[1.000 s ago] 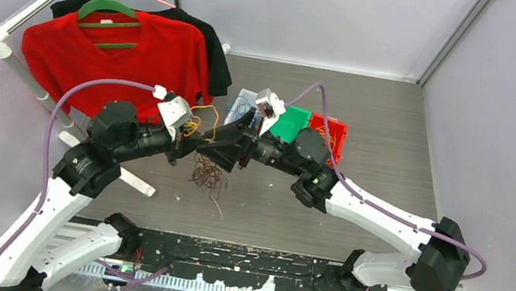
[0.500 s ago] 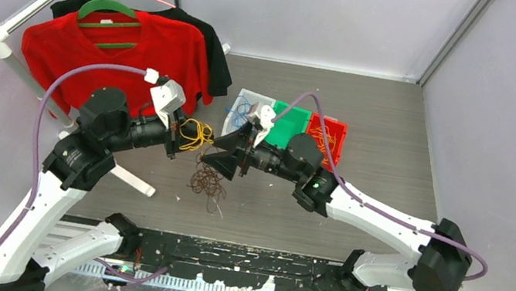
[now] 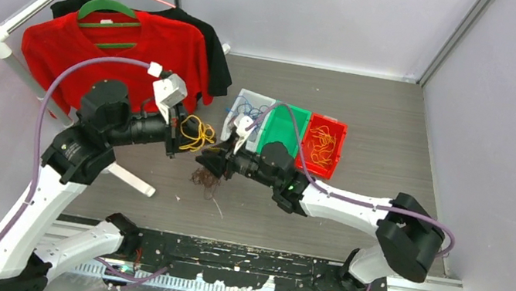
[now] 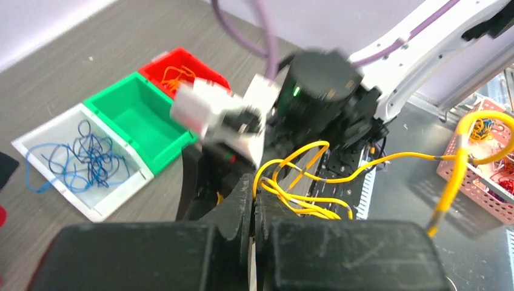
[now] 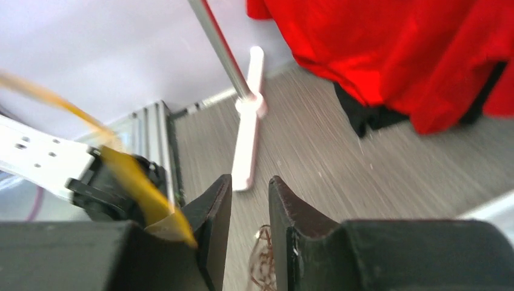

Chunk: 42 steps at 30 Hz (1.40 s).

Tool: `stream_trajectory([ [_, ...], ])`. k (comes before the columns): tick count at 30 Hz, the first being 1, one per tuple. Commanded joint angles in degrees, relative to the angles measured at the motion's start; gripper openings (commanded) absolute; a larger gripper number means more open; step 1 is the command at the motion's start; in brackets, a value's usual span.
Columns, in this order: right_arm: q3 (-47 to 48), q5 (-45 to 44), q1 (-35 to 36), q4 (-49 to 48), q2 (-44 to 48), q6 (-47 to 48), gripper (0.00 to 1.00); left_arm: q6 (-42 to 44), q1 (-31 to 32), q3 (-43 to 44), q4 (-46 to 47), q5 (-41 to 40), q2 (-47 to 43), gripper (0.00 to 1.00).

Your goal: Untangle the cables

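My left gripper is shut on a bundle of yellow cables and holds it above the table; the left wrist view shows the fingers pinching the yellow strands at the left gripper. A dark brown cable clump lies on the table. My right gripper is well above the table, over this clump, jaws slightly apart with nothing between them. In the right wrist view the brown strands show beyond the gap of the right gripper. A blurred yellow strand crosses left of its finger.
A white bin with blue cables, a green bin and a red bin with orange cables stand behind the right arm. A red shirt hangs on a rack at the back left; its white foot lies near the left arm.
The grippers have parted. My left gripper lifted the yellow bundle a little. My right gripper dropped down and left toward the brown clump.
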<state>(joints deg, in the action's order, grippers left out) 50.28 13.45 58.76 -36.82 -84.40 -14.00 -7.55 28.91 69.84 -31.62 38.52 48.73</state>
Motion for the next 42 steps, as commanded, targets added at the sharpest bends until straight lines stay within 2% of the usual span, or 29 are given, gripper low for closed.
stream_trajectory([
  [1,-7.10,-7.05,0.15,-7.38,-2.72,-0.48,0.34,-1.28,0.21,5.47,2.01,1.66,-0.45,0.00],
  [5,-11.79,-9.83,0.14,-10.99,-5.13,-1.92,0.35,-0.20,0.19,8.62,2.76,-0.87,-0.31,0.00],
  [8,-13.35,-10.62,0.13,-11.88,-3.59,-2.56,0.48,0.45,0.18,9.40,2.06,-2.14,-0.08,0.00],
  [11,-12.73,-11.38,0.15,-8.40,3.80,-0.36,0.59,1.76,0.23,7.82,-0.43,-3.75,-0.02,0.00],
  [14,-10.41,-10.39,0.08,-0.22,11.99,2.73,0.67,4.61,0.18,5.52,-3.83,-4.60,0.11,0.00],
  [18,-6.29,-5.89,-0.09,9.45,21.65,6.05,0.72,10.09,0.19,1.94,-9.77,-4.51,0.41,0.00],
  [21,-2.93,-1.49,-0.12,12.76,25.34,6.58,0.75,12.91,0.19,0.22,-12.12,-4.40,0.82,0.00],
  [28,3.01,5.59,-0.13,9.50,21.41,1.90,0.76,13.70,0.19,0.66,-14.61,-2.77,3.10,0.00],
  [33,6.47,7.00,-0.13,8.10,15.82,-0.20,0.71,13.84,0.19,0.81,-15.33,-3.00,3.26,0.00],
  [36,8.64,5.86,-0.14,10.28,13.78,0.04,0.63,14.59,0.19,1.05,-16.50,-3.07,3.32,0.00],
  [37,9.18,4.88,-0.16,10.86,13.40,0.07,0.54,14.78,0.19,1.15,-17.10,-3.10,3.33,0.00],
  [38,9.70,2.08,-0.45,11.94,13.31,0.03,0.40,15.03,0.21,1.23,-17.49,-3.17,3.45,0.00],
  [39,9.96,-0.91,-0.96,13.19,13.41,-0.01,0.18,15.36,0.19,1.33,-17.97,-3.18,3.45,0.01],
  [40,9.96,-4.10,-1.70,14.80,13.82,-0.29,0.03,15.72,0.19,1.35,-18.57,-3.71,3.53,0.07],
  [42,9.02,-7.06,-4.37,17.57,15.38,-0.60,0.01,17.45,0.19,1.66,-20.50,-4.65,3.91,0.34],
])
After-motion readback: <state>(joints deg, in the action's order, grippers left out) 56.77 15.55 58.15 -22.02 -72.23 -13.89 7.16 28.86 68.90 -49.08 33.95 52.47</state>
